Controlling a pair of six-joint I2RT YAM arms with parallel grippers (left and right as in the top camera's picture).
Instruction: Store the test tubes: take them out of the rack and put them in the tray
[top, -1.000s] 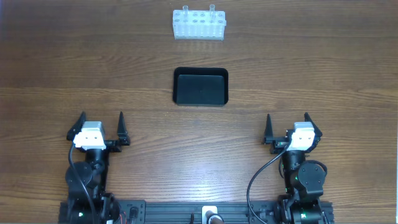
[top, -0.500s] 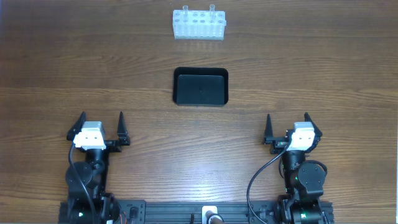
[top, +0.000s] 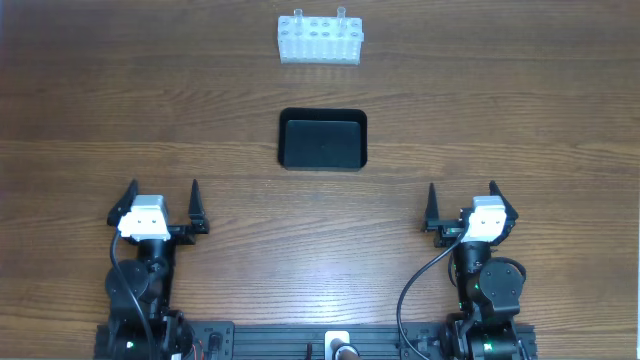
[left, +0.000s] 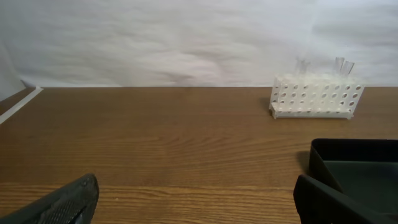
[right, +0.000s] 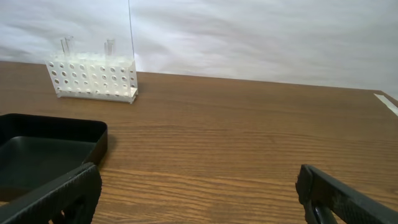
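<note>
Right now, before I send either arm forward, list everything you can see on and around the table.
rack: one, white, upright at the far side of the table, beyond the tray.
test tubes: at least two, clear, standing in the rack; exact count hard to tell.
tray: one, black, mid-table between the rack and the arms, nothing in it.
table: one, brown wood, under everything.
backdrop: one, white, behind the table's far edge.
left gripper: one, black fingers, open, near side at left, holding nothing.
right gripper: one, black fingers, open, near side at right, holding nothing.
</note>
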